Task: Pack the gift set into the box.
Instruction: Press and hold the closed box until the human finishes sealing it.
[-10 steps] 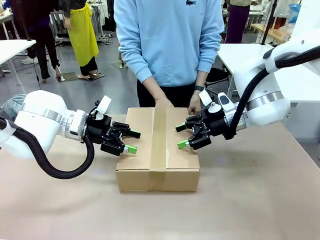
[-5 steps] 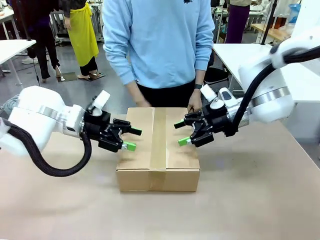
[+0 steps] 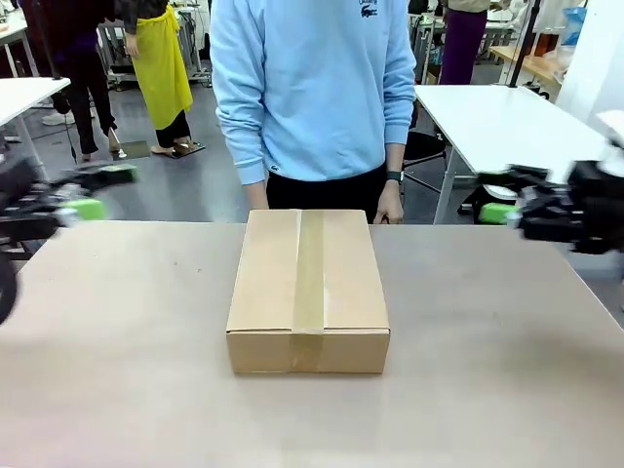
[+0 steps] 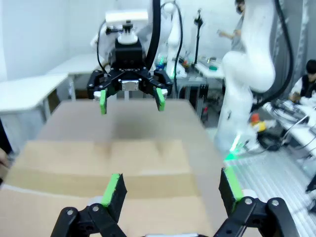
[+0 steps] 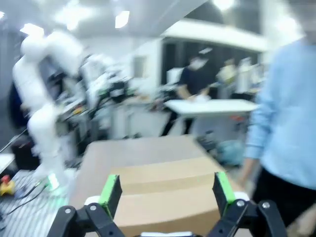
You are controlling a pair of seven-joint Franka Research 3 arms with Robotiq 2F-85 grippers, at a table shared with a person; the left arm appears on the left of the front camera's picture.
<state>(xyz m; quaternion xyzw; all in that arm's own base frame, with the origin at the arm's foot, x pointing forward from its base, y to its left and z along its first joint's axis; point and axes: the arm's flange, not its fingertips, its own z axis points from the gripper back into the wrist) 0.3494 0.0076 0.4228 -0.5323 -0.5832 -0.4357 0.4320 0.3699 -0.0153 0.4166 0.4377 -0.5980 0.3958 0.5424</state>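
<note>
The box [image 3: 308,289] sits taped at frame centre, packing apparently done, left gripper [image 3: 83,192] and right gripper [image 3: 502,198] spread empty at opposite edges.

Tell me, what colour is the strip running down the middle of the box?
Tan, slightly darker than the brown box; the strip shows best in the front view.

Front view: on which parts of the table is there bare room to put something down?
The table is bare left of the box, right of it, and in the wide strip between the box and the near edge. It is crowded only behind the box, where the person's hand sits at the far edge. The left gripper and right gripper, jaws open, are at the table's sides.
</note>
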